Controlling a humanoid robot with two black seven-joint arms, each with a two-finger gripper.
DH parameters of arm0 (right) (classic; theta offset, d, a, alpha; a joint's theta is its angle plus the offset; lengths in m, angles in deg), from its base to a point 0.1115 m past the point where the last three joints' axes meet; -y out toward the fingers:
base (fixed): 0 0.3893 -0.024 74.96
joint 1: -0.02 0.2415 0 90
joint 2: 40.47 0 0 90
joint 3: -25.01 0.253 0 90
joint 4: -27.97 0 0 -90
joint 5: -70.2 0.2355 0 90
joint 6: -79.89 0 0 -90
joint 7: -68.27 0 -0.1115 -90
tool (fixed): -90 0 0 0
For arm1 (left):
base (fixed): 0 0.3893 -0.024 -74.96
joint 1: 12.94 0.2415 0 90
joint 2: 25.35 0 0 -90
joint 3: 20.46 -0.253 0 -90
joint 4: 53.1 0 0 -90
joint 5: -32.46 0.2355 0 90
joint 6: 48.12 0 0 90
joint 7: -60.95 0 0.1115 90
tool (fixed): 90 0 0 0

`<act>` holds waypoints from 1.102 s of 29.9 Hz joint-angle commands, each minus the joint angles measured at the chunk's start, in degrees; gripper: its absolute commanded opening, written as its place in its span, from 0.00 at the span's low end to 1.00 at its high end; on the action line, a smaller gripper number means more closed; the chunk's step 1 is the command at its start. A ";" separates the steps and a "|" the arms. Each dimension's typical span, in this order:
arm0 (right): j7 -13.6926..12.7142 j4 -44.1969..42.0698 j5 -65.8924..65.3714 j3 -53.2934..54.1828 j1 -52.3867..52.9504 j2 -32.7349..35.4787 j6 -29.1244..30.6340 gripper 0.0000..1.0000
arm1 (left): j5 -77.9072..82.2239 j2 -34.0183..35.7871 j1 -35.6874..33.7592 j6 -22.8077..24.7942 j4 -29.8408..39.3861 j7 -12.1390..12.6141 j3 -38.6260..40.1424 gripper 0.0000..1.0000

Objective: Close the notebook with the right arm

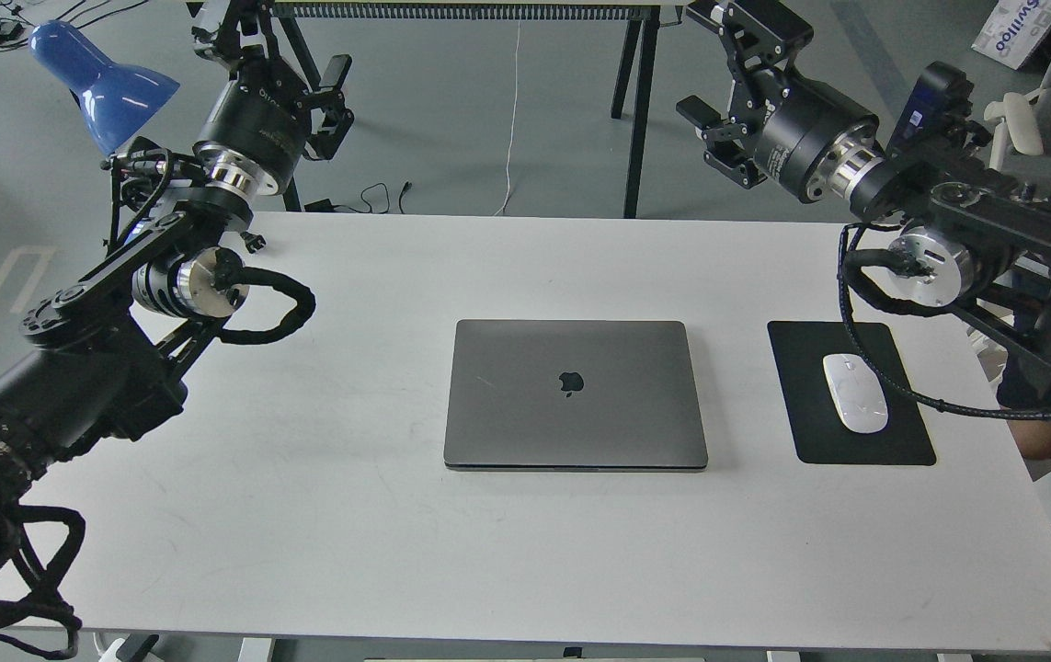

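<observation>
1. Head view shows the notebook [576,393] lying flat at the middle of the white table [323,515], lid down, logo facing up. Judging by that, the closing looks already done.

2. At three o'clock from the notebook, just beside it but apart, sits a black mouse pad [902,441] with a white mouse [854,393] on it. A black cable [911,391] from the right arm droops across the pad's far corner, close to the mouse.

3. The right gripper [704,129] hangs up at about one o'clock from the notebook, well above and behind the table edge. Its fingers look parted, with nothing between them.

4. The left gripper [332,97] is up at about eleven o'clock, also off the table. Its fingers seem apart and empty too.

5. What could go wrong, as I see it: if the right arm swings back low, that drooping cable could snag the mouse and drag it off the pad. A needless push down on the shut lid could scuff it or shove the notebook toward the pad.

6. The blue lamp [102,87] at ten o'clock stands close to the left arm; a wide swing could knock it.
</observation>
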 commanded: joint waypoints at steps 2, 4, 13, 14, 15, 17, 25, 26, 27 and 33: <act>-0.01 -0.56 0.02 6.39 -4.00 1.07 0.16 1.00 | 0.00 0.00 0.00 0.00 0.02 0.00 0.00 1.00; -0.01 -1.17 0.80 8.77 -5.59 1.16 0.51 1.00 | 0.00 0.00 0.00 0.09 0.02 0.00 0.00 1.00; 0.34 -6.70 9.94 14.49 -9.54 2.48 4.73 1.00 | 0.00 0.00 0.00 0.09 0.02 0.00 -0.09 1.00; 0.43 -7.32 10.56 15.19 -10.25 2.39 5.69 1.00 | 0.00 0.00 0.00 0.09 0.02 0.00 -0.09 1.00; 0.52 -7.76 10.82 15.80 -10.86 2.39 6.74 1.00 | 0.00 0.00 0.00 0.09 -0.06 0.00 -0.09 1.00; 0.70 -8.38 10.83 17.04 -12.27 2.31 9.20 1.00 | 0.00 0.00 0.00 0.09 0.02 0.00 -0.09 1.00; 0.78 -13.91 10.91 20.20 -15.43 0.99 12.64 1.00 | 0.00 0.00 0.00 0.09 0.02 0.00 0.00 1.00; 0.78 -15.05 11.00 20.20 -15.87 0.29 12.64 1.00 | 0.00 0.00 0.00 0.00 -0.06 0.00 0.00 1.00; 0.78 -16.10 11.52 20.20 -16.23 -0.33 12.82 1.00 | 0.00 0.00 0.00 0.00 0.02 0.00 0.00 1.00; 1.05 -19.10 12.14 21.44 -19.13 -2.88 13.96 1.00 | 0.00 0.00 0.00 0.09 -0.06 0.00 0.00 1.00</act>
